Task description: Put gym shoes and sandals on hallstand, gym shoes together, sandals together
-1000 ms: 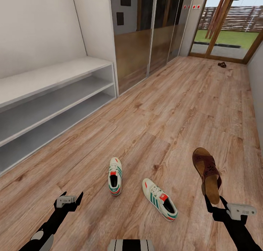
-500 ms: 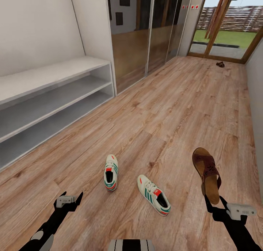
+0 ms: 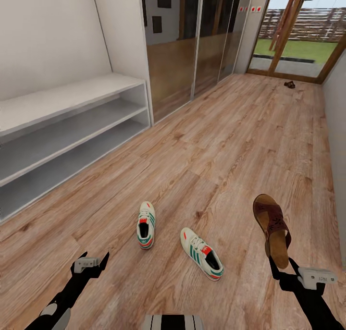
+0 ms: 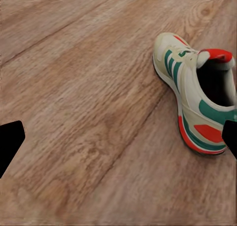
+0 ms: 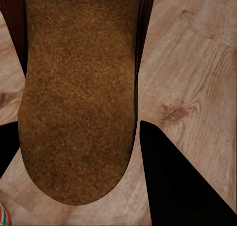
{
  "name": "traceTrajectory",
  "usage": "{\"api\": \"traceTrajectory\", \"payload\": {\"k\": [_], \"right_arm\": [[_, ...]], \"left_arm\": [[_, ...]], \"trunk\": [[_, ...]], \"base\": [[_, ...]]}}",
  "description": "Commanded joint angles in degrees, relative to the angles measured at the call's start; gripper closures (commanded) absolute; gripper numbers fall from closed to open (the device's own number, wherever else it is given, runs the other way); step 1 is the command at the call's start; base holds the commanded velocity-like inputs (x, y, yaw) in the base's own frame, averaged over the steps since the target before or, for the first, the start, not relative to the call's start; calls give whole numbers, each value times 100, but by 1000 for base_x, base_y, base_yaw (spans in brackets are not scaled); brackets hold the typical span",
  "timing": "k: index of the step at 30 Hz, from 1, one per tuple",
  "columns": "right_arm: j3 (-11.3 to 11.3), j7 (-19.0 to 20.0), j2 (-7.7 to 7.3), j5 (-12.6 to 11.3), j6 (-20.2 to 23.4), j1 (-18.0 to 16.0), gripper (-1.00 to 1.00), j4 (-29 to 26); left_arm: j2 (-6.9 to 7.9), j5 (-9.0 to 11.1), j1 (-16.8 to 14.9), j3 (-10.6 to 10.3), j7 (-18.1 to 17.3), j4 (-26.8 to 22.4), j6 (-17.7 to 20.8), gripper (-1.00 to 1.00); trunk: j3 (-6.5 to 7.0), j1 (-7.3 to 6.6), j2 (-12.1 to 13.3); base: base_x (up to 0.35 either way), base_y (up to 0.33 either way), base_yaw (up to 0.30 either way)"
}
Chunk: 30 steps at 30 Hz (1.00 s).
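While R gripper (image 3: 281,267) clamps a sandal (image 3: 274,229) by its heel above the floor (image 3: 230,142), L gripper (image 3: 91,262) hangs open, both sneakers (image 3: 145,225) (image 3: 203,260) on floor, rack (image 3: 62,128) along L wall.

High head view down corridor; close wrist views over floor (image 3: 230,142).
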Motion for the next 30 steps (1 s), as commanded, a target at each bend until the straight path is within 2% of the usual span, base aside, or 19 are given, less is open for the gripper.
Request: {"api": "traceTrajectory", "payload": {"k": [1,8,9,10,11,12,13,14,15,16,17,18,22,25,30], "right_arm": [[0,1,0,-21,1,0,100,0],[5,-2,0,-9,3,-2,100,5],[7,-3,0,-6,3,-2,100,7],[8,-4,0,-9,4,-1,100,8],[8,-3,0,-10,4,-1,100,8],[8,-3,0,-10,4,-1,100,8],[8,-2,0,-10,4,-1,100,8],[8,-1,0,-9,4,-1,100,8],[9,-1,1,-7,4,0,100,9],[9,-1,1,-7,4,0,100,9],[10,0,3,-4,4,0,100,9],[13,-2,5,-1,4,0,100,9],[21,-6,8,16,4,-4,100,14],[25,-7,8,19,4,-6,100,19],[30,-7,9,22,4,-8,100,21]], "left_arm": [[0,0,0,0,-1,0,0,-100],[-64,7,-19,9,52,-1,16,-100],[-281,1,-111,12,233,-7,30,-100],[-614,-165,-330,-20,652,20,37,-100],[-704,-243,-389,-37,783,26,38,-100],[-704,-243,-389,-37,783,26,38,-100],[-788,-347,-436,-59,916,33,39,-100],[-865,-472,-475,-82,1036,41,40,-100],[-986,-754,-532,-119,1222,70,42,-100],[-986,-754,-532,-119,1222,70,42,-100],[-1029,-889,-552,-132,1287,100,39,-100],[-1090,-1120,-581,-150,1379,196,28,-100],[-1114,-1370,-619,-105,1473,390,-22,-100],[-1109,-1328,-626,-52,1495,430,-133,-100],[-1068,-1088,-630,163,1538,456,-242,-100]], "trunk": [[0,0,0],[0,0,0],[0,0,0],[0,0,0],[0,0,0],[0,0,0],[0,0,0],[0,0,0],[0,0,0],[0,0,0],[0,0,0],[0,0,0],[0,0,0],[0,0,0],[0,0,0]], "base": [[-192,-1,0],[-83,0,0],[-19,0,0],[-10,0,0],[-8,0,0],[-6,0,0],[-6,0,0],[-5,0,0],[-3,0,0],[-3,0,0],[-3,0,0],[-2,0,0],[-1,0,0],[0,0,0],[0,0,0]]}}
